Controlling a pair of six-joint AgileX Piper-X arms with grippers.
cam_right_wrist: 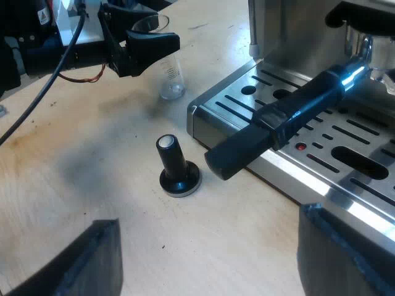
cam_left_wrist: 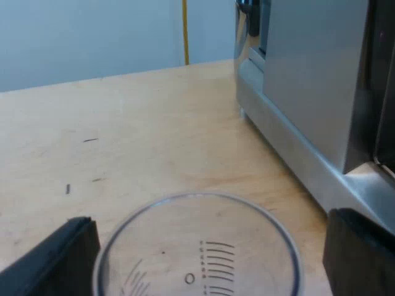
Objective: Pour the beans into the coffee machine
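Note:
A clear measuring glass (cam_left_wrist: 197, 246) with printed graduation marks stands upright on the wooden table, close to the espresso machine's (cam_left_wrist: 308, 80) steel side. I see no beans in it. My left gripper (cam_left_wrist: 210, 229) is open and straddles the glass; one finger (cam_left_wrist: 58, 259) is at its rim, the other (cam_left_wrist: 358, 253) is a little apart from it. In the right wrist view the same glass (cam_right_wrist: 171, 77) stands under the left gripper (cam_right_wrist: 145, 44). My right gripper (cam_right_wrist: 208, 222) hangs open above the table with nothing between its fingers.
A tamper with a black knob (cam_right_wrist: 177, 166) stands upright on the table beside the machine's slotted drip tray (cam_right_wrist: 234, 105). The holder's dark handle (cam_right_wrist: 284, 123) juts out over the tray from the machine's front. Bare wood lies around the tamper.

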